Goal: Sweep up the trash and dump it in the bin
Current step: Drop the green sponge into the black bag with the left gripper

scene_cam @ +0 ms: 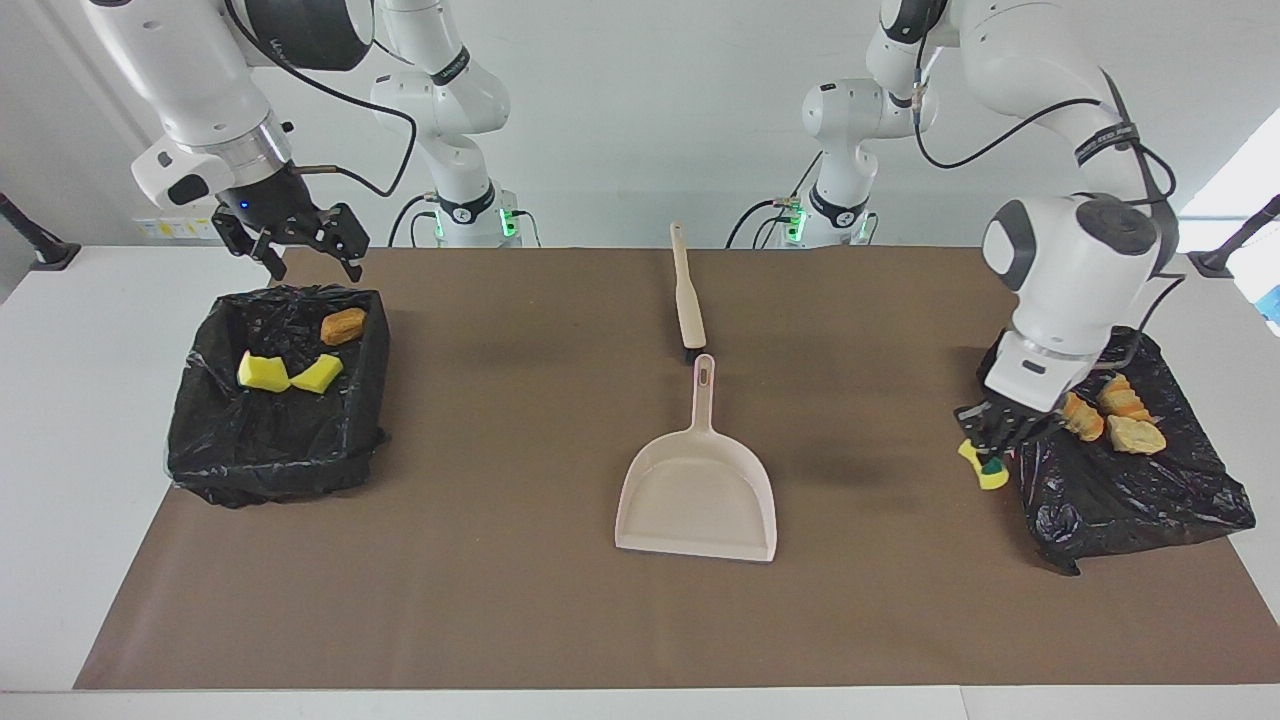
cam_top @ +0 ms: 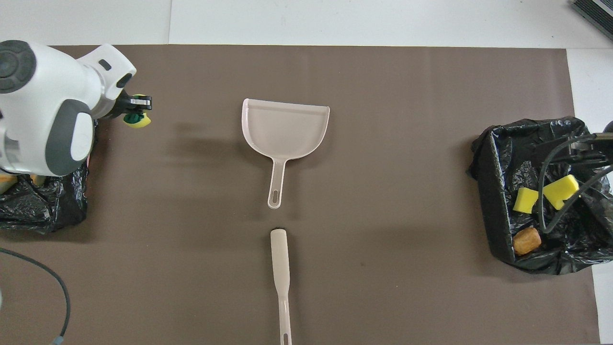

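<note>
L gripper [scene_cam: 985,452] clamped on green-yellow sponge [scene_cam: 991,474], soft/light, pinch mid-body; R gripper [scene_cam: 300,243] released, waiting over bin [scene_cam: 200,440].

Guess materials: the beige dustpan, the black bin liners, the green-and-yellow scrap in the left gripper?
Beige scoop-shaped dustpan: likely moulded plastic, smooth and matte, one piece with a hang slot in its handle. Black crinkled bin liners: thin plastic film, glossy and wrinkled. Green-and-yellow scrap in the left gripper: probably sponge foam with a green scouring layer, dull and soft-looking.
</note>
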`<state>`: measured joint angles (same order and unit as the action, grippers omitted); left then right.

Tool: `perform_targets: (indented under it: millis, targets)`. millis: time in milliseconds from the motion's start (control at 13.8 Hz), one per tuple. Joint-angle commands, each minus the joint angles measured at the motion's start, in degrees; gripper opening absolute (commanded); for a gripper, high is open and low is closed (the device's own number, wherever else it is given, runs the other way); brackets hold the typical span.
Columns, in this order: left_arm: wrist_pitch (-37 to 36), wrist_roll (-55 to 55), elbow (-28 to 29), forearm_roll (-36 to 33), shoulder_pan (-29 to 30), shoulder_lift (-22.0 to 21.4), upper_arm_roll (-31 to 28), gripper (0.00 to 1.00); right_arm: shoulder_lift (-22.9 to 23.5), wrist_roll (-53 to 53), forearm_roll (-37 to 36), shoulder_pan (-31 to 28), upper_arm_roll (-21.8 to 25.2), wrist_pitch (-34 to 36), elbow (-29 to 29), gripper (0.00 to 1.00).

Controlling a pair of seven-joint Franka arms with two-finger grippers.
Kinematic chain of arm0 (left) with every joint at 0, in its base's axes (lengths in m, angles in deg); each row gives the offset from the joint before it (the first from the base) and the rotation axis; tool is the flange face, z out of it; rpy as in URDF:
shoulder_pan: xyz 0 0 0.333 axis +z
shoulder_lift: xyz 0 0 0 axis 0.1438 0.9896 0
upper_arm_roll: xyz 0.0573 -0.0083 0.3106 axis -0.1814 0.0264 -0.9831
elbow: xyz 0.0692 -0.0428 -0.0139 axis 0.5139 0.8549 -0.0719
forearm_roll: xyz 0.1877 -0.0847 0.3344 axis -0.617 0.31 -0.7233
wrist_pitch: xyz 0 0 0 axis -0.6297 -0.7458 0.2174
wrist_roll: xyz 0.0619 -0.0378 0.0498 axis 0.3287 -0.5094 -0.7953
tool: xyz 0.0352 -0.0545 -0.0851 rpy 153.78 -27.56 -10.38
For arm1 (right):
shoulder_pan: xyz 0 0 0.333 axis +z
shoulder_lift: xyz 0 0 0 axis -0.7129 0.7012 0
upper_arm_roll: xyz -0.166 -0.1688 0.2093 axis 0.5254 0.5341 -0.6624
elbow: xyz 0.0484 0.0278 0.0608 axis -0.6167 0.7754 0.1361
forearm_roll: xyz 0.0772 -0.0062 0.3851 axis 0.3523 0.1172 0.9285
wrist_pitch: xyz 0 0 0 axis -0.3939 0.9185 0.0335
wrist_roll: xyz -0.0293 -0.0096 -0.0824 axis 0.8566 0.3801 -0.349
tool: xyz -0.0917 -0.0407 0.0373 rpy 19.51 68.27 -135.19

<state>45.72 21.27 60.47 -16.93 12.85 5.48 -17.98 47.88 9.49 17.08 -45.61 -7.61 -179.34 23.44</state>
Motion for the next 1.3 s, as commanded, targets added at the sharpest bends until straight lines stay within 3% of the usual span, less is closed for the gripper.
perform_targets:
  millis: [0,217,361,506,795,940,1084,1229]
  targets:
    - [-2.92,6.12,-3.45,-0.97,6.21,0.48,0.60,0.00,-0.94,0.05,0.83,-0.21,-0.14,-0.35,1.19,1.00]
    - [-2.83,18.14,-2.67,-0.80,12.63,0.48,0.60,0.00,-0.94,0.05,0.91,-0.21,-0.14,-0.35,1.19,1.00]
    - [-0.30,18.80,-0.22,-0.80,14.23,0.83,0.60,0.00,-0.94,0.05,0.83,-0.21,-0.14,-0.35,1.19,1.00]
    - [4.18,17.31,3.38,-0.72,14.05,0.92,0.60,0.29,-0.94,0.05,0.91,-0.21,-0.14,-0.35,1.19,1.00]
    - [8.59,16.60,6.47,-0.72,13.62,1.62,0.69,0.61,-0.94,0.05,0.91,-0.21,-0.14,-0.35,1.19,1.00]
    - [8.51,17.03,6.21,-0.72,13.35,1.62,0.60,1.00,-0.94,0.05,0.91,-0.21,-0.14,-0.35,1.19,1.00]
    - [7.46,16.69,5.16,-0.72,13.26,1.19,0.69,1.00,-0.94,0.05,0.83,-0.21,-0.14,-0.35,1.19,1.00]
    - [4.49,16.68,4.63,-0.19,13.09,-2.31,1.21,1.00,-0.94,0.05,0.83,-0.21,-0.14,-0.35,1.19,1.00]
